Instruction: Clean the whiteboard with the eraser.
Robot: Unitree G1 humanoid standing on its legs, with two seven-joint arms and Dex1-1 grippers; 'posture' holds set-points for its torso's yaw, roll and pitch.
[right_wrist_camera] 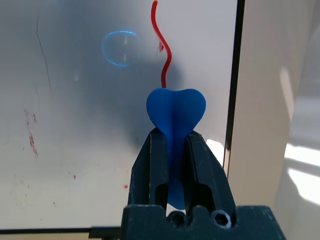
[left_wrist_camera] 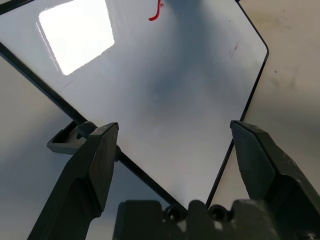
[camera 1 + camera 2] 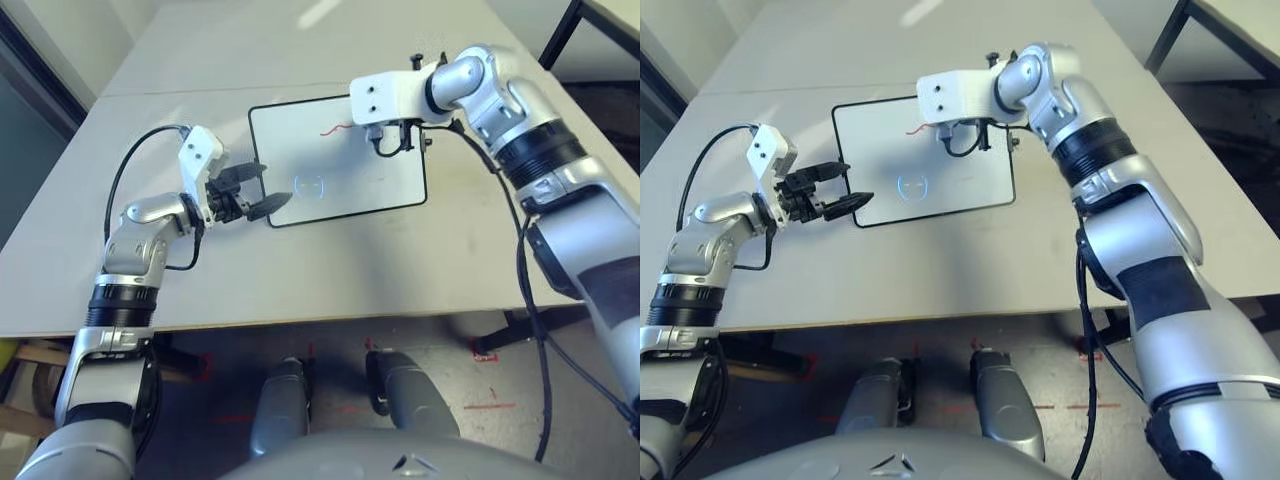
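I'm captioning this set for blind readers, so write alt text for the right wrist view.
The right gripper holds a blue bone-shaped eraser over a whiteboard, its rounded end at a wavy red line.

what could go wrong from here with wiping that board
The blue eraser is pinched at its narrow middle by the right hand, so it might twist under pressure.

Its end sits at the tail of the red squiggle; a partial stroke could smear ink rather than lift it.

The left hand is open over the left edge of the whiteboard, apparently not bracing it, so the board may slide when rubbed.
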